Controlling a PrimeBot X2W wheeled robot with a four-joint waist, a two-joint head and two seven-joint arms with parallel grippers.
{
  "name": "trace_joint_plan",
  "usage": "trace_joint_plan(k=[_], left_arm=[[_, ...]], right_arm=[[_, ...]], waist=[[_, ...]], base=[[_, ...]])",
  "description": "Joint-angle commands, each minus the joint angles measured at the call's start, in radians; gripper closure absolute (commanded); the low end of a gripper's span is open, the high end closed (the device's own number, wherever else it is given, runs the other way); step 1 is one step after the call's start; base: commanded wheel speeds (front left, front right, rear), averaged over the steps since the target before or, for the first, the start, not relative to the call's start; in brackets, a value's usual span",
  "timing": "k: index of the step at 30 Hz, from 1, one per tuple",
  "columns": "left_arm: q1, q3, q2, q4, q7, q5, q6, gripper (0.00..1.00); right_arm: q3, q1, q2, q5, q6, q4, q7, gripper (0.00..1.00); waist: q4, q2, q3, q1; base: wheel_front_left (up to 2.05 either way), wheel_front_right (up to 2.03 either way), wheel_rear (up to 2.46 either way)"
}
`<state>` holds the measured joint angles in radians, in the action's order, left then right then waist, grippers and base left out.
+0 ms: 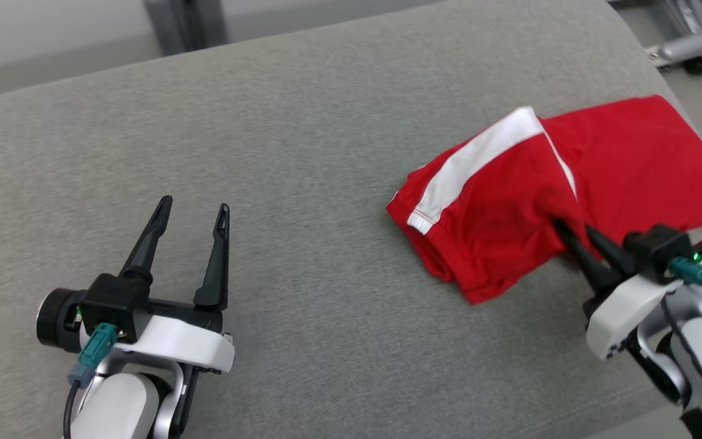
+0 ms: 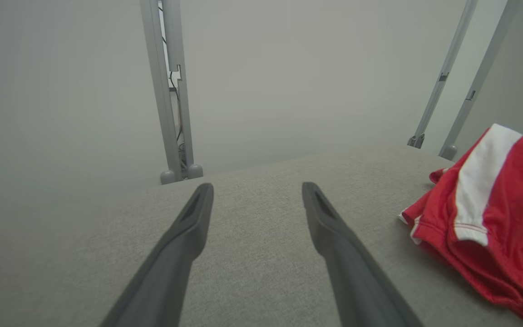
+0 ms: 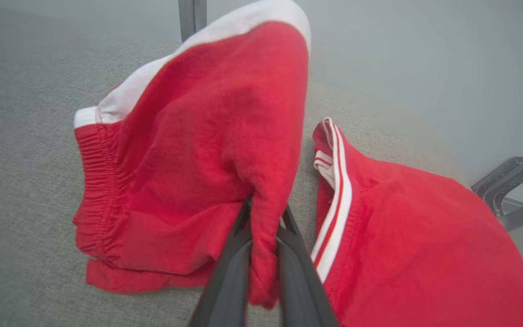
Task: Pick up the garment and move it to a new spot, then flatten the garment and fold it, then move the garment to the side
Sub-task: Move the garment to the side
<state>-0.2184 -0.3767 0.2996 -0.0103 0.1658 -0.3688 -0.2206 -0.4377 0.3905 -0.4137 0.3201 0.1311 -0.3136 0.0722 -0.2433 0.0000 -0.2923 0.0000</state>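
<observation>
We start at the right pincer (image 1: 572,227), whose two long dark fingers are drawn together on a fold of the soft red cloth garment (image 1: 497,225), a pair of shorts with a broad white side stripe and a gathered elastic waistband. In the right wrist view this pincer (image 3: 266,209) rises from 6 o'clock. The pinched ridge of cloth stands between its fingers and hangs down along them. Here the garment (image 3: 189,172) is drawn up into a hump toward 11 o'clock, with the waistband at 9 o'clock, while another red garment, edged in thin white and red piping, lies lower toward 4 o'clock. In the head view the right pincer sits at 4 o'clock, its tips buried in the near edge of the garment, which spreads from right of centre out to 2 o'clock on the pale grey woven-fabric surface (image 1: 302,152). We find the left pincer (image 1: 194,204) at 8 o'clock, well apart from the garment, its fingers spread wide and empty over bare grey fabric. In the left wrist view the left pincer (image 2: 257,187) points toward 12 o'clock, the garment (image 2: 506,218) lies at 4 o'clock, and grey metal frame legs (image 2: 170,91) stand at 11 o'clock beyond the surface's far edge.
</observation>
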Motion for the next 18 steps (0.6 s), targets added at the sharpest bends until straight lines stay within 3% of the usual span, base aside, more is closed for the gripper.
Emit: trace_joint_plan(k=[1, 9, 18], left_arm=[[-0.022, -0.003, 0.007, -0.006, -0.007, 0.01, 0.001, 0.0], [-0.071, -0.023, 0.017, -0.017, -0.036, 0.026, 0.012, 0.0], [-0.104, -0.048, 0.006, 0.001, -0.035, 0.03, 0.025, 0.0]], right_arm=[[0.007, 0.041, -0.007, 0.003, -0.001, -0.014, 0.021, 1.0], [0.138, 0.161, 0.003, 0.088, -0.001, -0.212, 0.12, 1.0], [0.174, 0.235, 0.021, 0.191, -0.001, -0.447, 0.167, 1.0]], waist=[[-0.062, 0.0, -0.041, 0.0], [-0.09, 0.0, -0.112, 0.0], [-0.059, 0.0, -0.158, 0.0]], base=[[0.0, 0.0, 0.0], [0.0, 0.0, 0.0], [0.0, 0.0, 0.0]])
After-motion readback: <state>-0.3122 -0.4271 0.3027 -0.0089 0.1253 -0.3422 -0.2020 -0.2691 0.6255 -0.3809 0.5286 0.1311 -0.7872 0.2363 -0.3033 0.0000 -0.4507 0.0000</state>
